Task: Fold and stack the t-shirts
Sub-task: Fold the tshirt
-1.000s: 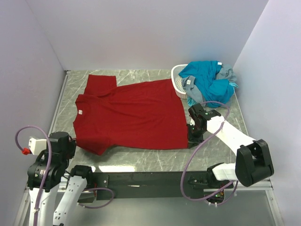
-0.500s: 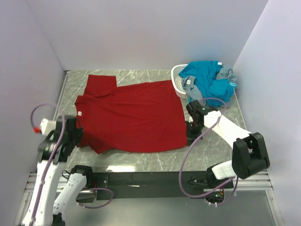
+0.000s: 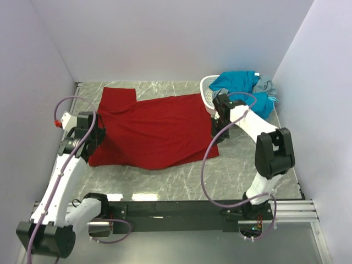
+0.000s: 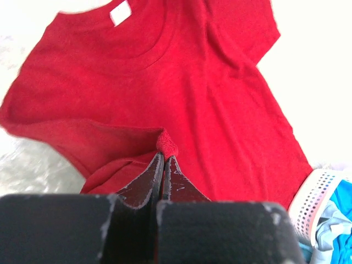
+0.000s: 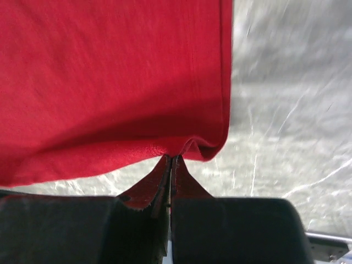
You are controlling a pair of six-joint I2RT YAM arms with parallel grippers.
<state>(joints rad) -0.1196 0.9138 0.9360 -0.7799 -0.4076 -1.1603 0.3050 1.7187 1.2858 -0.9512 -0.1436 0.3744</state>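
The left gripper (image 4: 164, 157) has its jaws clamped on a small bunched fold of the red t-shirt (image 4: 214, 93), right by the near sleeve. Same deal with the right gripper (image 5: 172, 160): jaws pinched together on the near corner of the hem, with the cloth puckering just above the tips.

The shirt itself lies spread across the marble table (image 3: 242, 170), collar end to the left and hem to the right, and its white neck label (image 4: 120, 11) shows inside the collar. The far sleeve lies flat toward the back wall. The near edge looks a bit pulled in between the two arms.

At the back right corner, the white perforated basket (image 3: 207, 94) sits just beside the hem, with a teal t-shirt (image 3: 239, 82) and a grey t-shirt (image 3: 268, 86) heaped on it and spilling off the right side.
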